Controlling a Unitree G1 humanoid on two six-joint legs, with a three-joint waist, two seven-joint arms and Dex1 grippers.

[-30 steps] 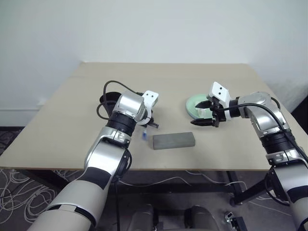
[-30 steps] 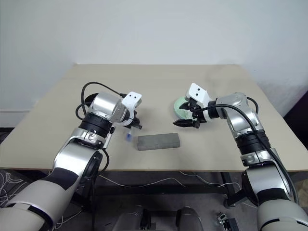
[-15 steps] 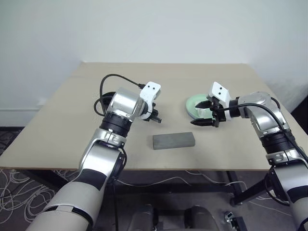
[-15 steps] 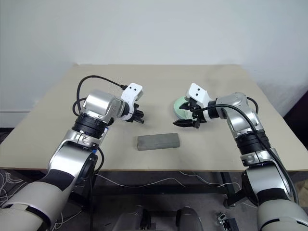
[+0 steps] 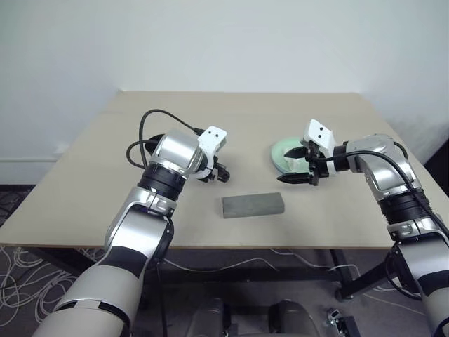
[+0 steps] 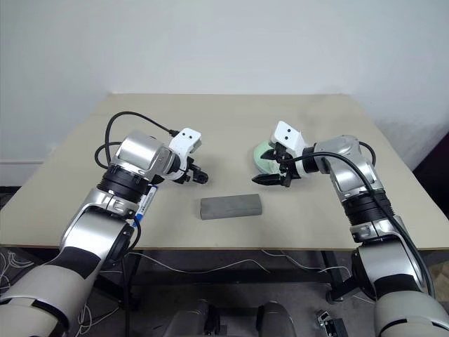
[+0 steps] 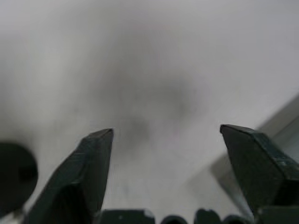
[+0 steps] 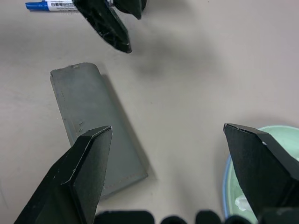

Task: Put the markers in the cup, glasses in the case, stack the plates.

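Left tool (image 7: 166, 131) & right tool (image 5: 293, 177) both stood open, empty. Probably needed mid-barrel grip on blue marker (image 8: 51, 5), flat on table (image 5: 280, 112).

Left arm extended forward over table, wrist pitched steeply down; left gripper (image 5: 223, 175) fingers spread wide, nothing between them. Right arm bent inward at elbow, right gripper (image 5: 295, 177) angled slightly down, fingers wide apart, empty.

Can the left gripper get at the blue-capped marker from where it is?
Probably yes: the left gripper is open, and the blue-capped marker lies flat on bare table beside it, with nothing in between.
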